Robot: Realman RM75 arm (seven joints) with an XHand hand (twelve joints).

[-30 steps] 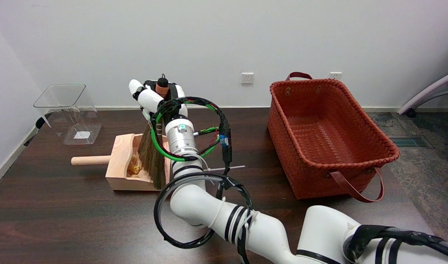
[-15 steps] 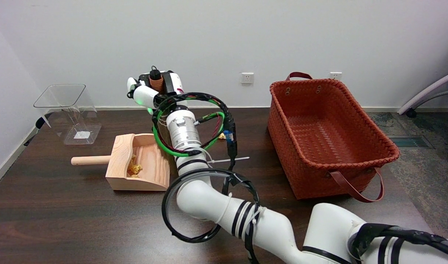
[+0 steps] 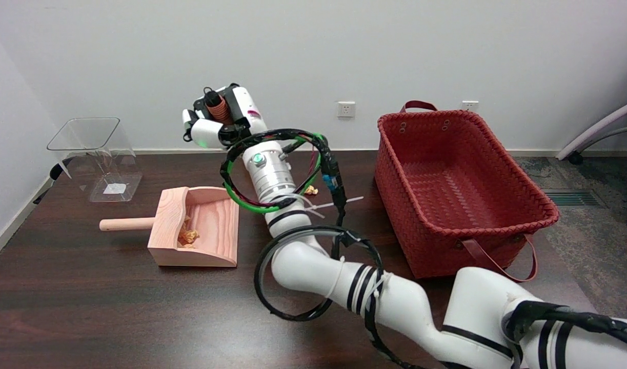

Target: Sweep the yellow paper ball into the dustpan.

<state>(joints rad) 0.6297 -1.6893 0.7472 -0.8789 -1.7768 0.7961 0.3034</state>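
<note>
- My right hand is up above the far side of the table, in front of the wall, with its fingers wrapped round the orange ribbed handle of the brush
- Only the top of that handle shows above the hand; the bristles are hidden behind my wrist and forearm, so I cannot tell where they hang
- The wooden dustpan lies flat on the table to the left of my arm, its round handle pointing left and its open mouth facing right
- A yellow paper ball sits inside the dustpan, against the back wall
- A second yellow scrap lies on the table just right of my forearm, partly hidden by the cable loops
- A clear plastic bin stands at the far left corner
- A red woven basket stands on the right, well apart from the dustpan
</note>
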